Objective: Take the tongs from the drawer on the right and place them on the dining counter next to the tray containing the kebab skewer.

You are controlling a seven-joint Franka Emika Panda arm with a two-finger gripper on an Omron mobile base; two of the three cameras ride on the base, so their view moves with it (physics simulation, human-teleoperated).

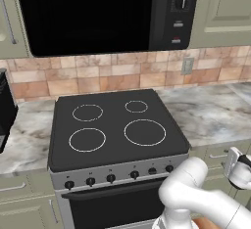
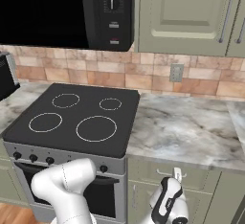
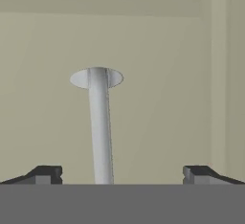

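The drawer (image 3: pixel 158 98) shows up close as a shut sage-green front. Its silver bar handle (image 3: pixel 99 127) runs up between the two dark finger tips. My gripper (image 3: pixel 122 173) is open, one tip on each side of the handle and neither touching it. From the right base view the gripper (image 2: pixel 176 174) sits low at the drawer (image 2: pixel 201 177) under the worktop, right of the stove. In the left base view the hand (image 1: pixel 239 168) is at the right edge. The tongs are hidden. The dining counter, the tray and the kebab skewer are out of view.
A black stove (image 1: pixel 115 127) with four rings stands left of the drawer, its oven door below. A marbled worktop (image 2: pixel 191 132) runs above the drawer. A microwave (image 2: pixel 67 12) and green wall cupboards (image 2: pixel 186 17) hang overhead.
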